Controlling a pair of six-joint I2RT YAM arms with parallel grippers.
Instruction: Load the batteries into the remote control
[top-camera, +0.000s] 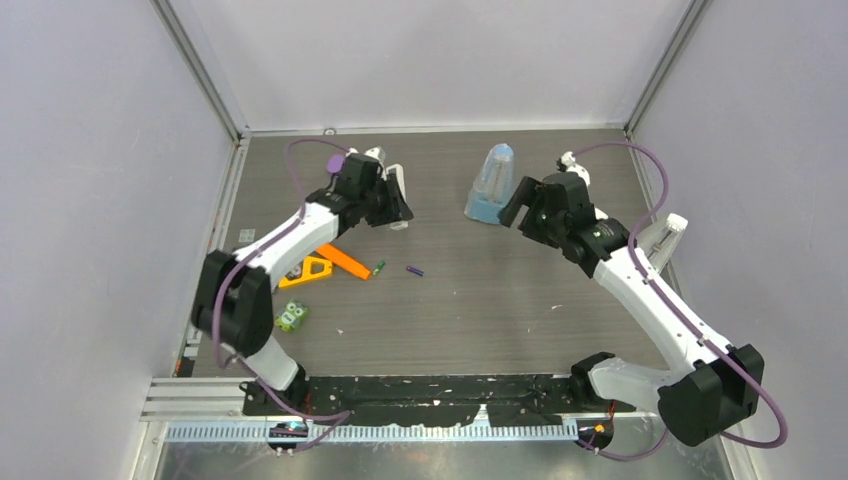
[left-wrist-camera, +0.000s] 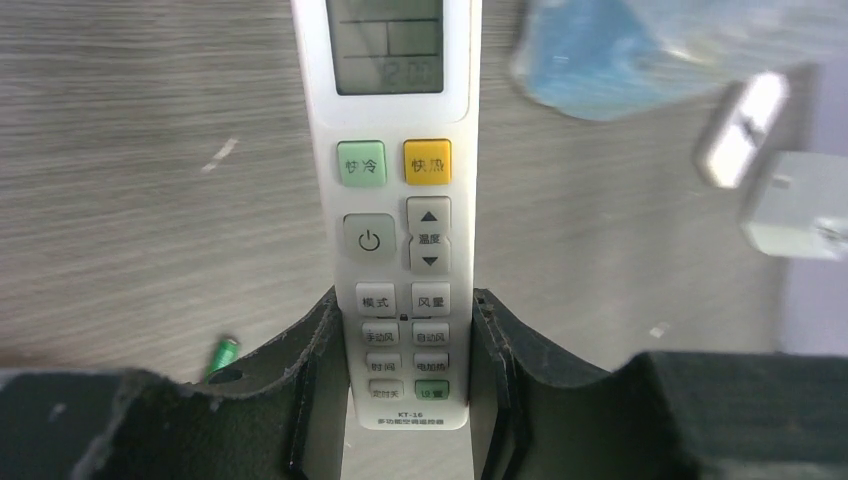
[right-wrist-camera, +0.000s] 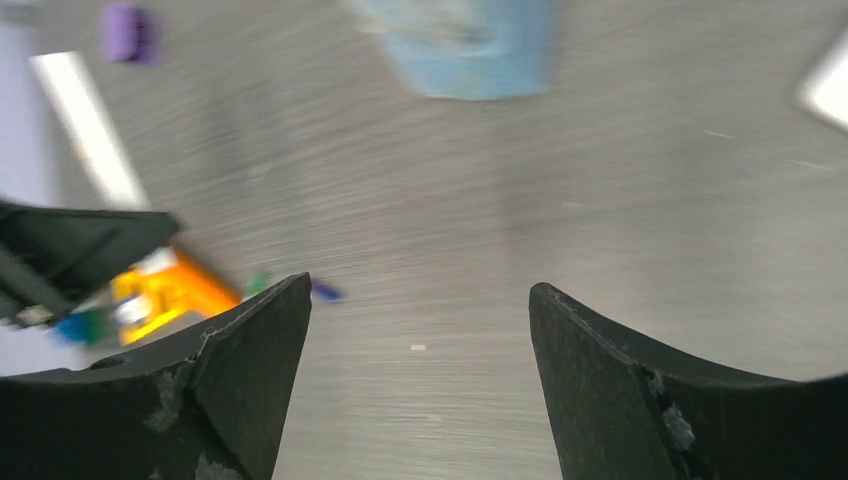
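The white remote control (left-wrist-camera: 405, 180) faces the left wrist camera with its buttons and screen up, and my left gripper (left-wrist-camera: 405, 335) is shut on its lower end, one finger on each side edge. From above, the remote (top-camera: 399, 182) shows at the left gripper (top-camera: 390, 208), back left on the table. Two batteries lie loose mid-table, a green one (top-camera: 379, 267) and a purple one (top-camera: 414, 270). The green battery (left-wrist-camera: 222, 355) sits left of my left fingers. My right gripper (top-camera: 512, 208) (right-wrist-camera: 420, 300) hangs open over bare table with nothing between its fingers. The purple battery (right-wrist-camera: 325, 292) lies well to its left.
A pale blue translucent object (top-camera: 492, 185) stands at the back, between the two grippers. An orange piece (top-camera: 343, 261), a yellow triangle (top-camera: 306, 270) and a small green toy (top-camera: 291, 317) lie on the left. A purple knob (top-camera: 336, 162) sits behind the left gripper.
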